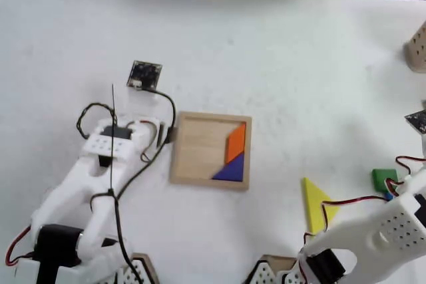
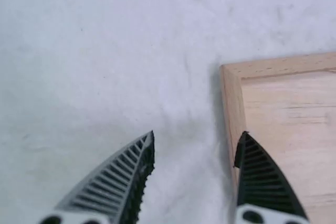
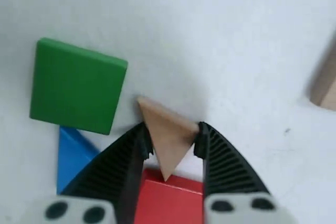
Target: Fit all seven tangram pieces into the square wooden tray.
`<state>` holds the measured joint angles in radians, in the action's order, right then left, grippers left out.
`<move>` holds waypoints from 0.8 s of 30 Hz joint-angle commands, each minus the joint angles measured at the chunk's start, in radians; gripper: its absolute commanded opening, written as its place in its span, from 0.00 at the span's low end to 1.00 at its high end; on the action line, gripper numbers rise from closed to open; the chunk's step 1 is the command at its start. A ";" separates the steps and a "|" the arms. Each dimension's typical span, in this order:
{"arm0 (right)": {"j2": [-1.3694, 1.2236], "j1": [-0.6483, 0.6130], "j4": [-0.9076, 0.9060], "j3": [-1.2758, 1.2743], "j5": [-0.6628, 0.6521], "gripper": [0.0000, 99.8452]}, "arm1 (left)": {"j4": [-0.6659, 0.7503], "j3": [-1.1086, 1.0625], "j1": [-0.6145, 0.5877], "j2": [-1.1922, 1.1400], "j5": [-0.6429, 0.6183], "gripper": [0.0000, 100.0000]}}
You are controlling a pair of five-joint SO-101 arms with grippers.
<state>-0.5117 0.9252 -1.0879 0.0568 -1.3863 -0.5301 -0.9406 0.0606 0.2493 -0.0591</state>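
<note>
The right gripper (image 3: 172,129) is closed on a pale wooden triangle (image 3: 169,145), just beside a green square piece (image 3: 76,85). The left gripper (image 2: 198,133) stands wide open at 9 o'clock of the square wooden tray (image 1: 200,147). The tray holds an orange piece (image 1: 236,143) and a purple triangle (image 1: 231,171) at its 4 o'clock corner.

The tray (image 1: 200,139) lies mid-table, nearer the front edge. In it, against its right wall, a rear piece (image 1: 235,143) touches a front piece (image 1: 231,170). A large triangle (image 1: 314,202) lies right of the tray. A square block (image 1: 384,179) lies farther right, near the table's right edge, with a small triangle (image 3: 168,135) just beside it.
</note>
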 commanded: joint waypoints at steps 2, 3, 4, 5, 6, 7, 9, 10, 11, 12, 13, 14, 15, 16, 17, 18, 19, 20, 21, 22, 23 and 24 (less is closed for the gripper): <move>0.010 -0.028 -0.002 0.026 0.012 0.02 | 0.023 0.006 -0.002 0.035 0.034 0.26; 0.018 -0.030 -0.004 0.026 0.012 0.02 | 0.023 0.006 -0.002 0.035 0.034 0.26; 0.030 -0.030 -0.013 0.025 0.014 0.02 | 0.023 0.006 -0.002 0.035 0.034 0.26; 0.048 -0.030 -0.035 0.025 0.014 0.02 | 0.023 0.006 -0.002 0.035 0.034 0.26; 0.071 -0.030 -0.065 0.025 0.014 0.02 | 0.023 0.006 -0.002 0.035 0.034 0.26; 0.102 -0.031 -0.104 0.025 0.014 0.02 | 0.023 0.006 -0.002 0.035 0.034 0.26; 0.171 -0.047 -0.191 0.025 0.015 0.02 | 0.023 0.008 -0.002 0.035 0.034 0.26; 0.206 -0.053 -0.237 0.025 0.017 0.02 | 0.023 0.009 -0.002 0.036 0.034 0.26; 0.240 -0.059 -0.288 0.025 0.017 0.02 | 0.023 0.011 -0.007 0.036 0.034 0.26; 0.277 -0.073 -0.338 0.025 0.017 0.02 | 0.023 0.011 -0.010 0.036 0.034 0.26; 0.312 -0.085 -0.384 0.023 0.021 0.02 | 0.023 0.012 -0.012 0.038 0.034 0.25; 0.346 -0.099 -0.426 0.021 0.043 0.02 | 0.023 0.012 -0.016 0.038 0.034 0.25; 0.378 -0.114 -0.461 0.021 0.081 0.02 | 0.023 0.012 -0.027 0.041 0.034 0.25; 0.407 -0.134 -0.492 0.020 0.121 0.02 | 0.023 0.014 -0.036 0.044 0.034 0.25; 0.435 -0.154 -0.521 0.018 0.163 0.02 | 0.023 0.014 -0.048 0.044 0.034 0.25; 0.456 -0.182 -0.552 0.018 0.201 0.02 | 0.023 0.015 -0.062 0.044 0.034 0.25; 0.475 -0.216 -0.584 0.018 0.236 0.02 | 0.023 0.025 -0.074 0.044 0.034 0.25; 0.493 -0.254 -0.616 0.017 0.267 0.02 | 0.017 0.035 -0.091 0.044 0.031 0.25; 0.507 -0.297 -0.633 0.012 0.302 0.02 | 0.017 0.043 -0.113 0.044 0.028 0.25; 0.524 -0.338 -0.630 -0.005 0.350 0.02 | 0.015 0.049 -0.134 0.044 0.026 0.25; 0.538 -0.386 -0.630 -0.020 0.400 0.02 | 0.018 0.051 -0.156 0.042 0.026 0.25; 0.556 -0.438 -0.628 -0.043 0.439 0.02 | 0.021 0.052 -0.174 0.044 0.025 0.25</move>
<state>-0.0422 0.6183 -1.6924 0.0353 -1.0671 -0.5301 -0.9406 -0.0391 0.2493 -0.0591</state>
